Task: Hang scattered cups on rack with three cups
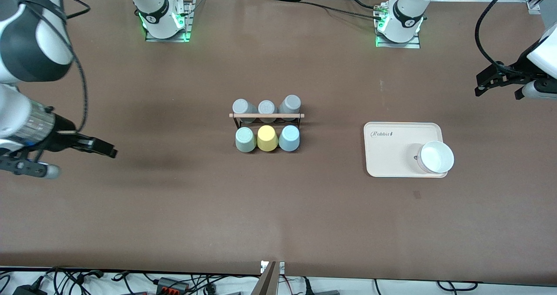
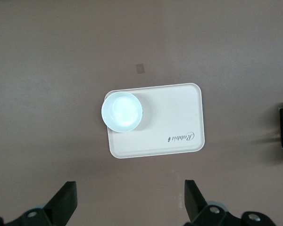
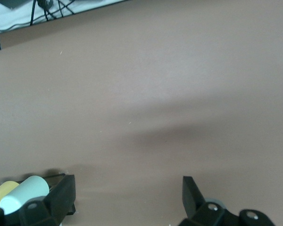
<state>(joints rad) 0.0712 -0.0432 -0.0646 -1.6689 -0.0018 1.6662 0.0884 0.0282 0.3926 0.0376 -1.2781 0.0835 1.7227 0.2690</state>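
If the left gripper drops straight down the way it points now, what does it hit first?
Probably the beige tray. The left gripper, fingers open, points down at the beige tray beside the white bowl, though depth is unclear.

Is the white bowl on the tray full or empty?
Empty: the white bowl on the beige tray shows only its plain white inside in the left wrist view.

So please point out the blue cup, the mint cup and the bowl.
Blue cup (image 1: 289,138), front view, on its side wall.
Mint cup (image 1: 245,139), front view, on its side wall.
Bowl (image 1: 436,156), front view, on its white inside.
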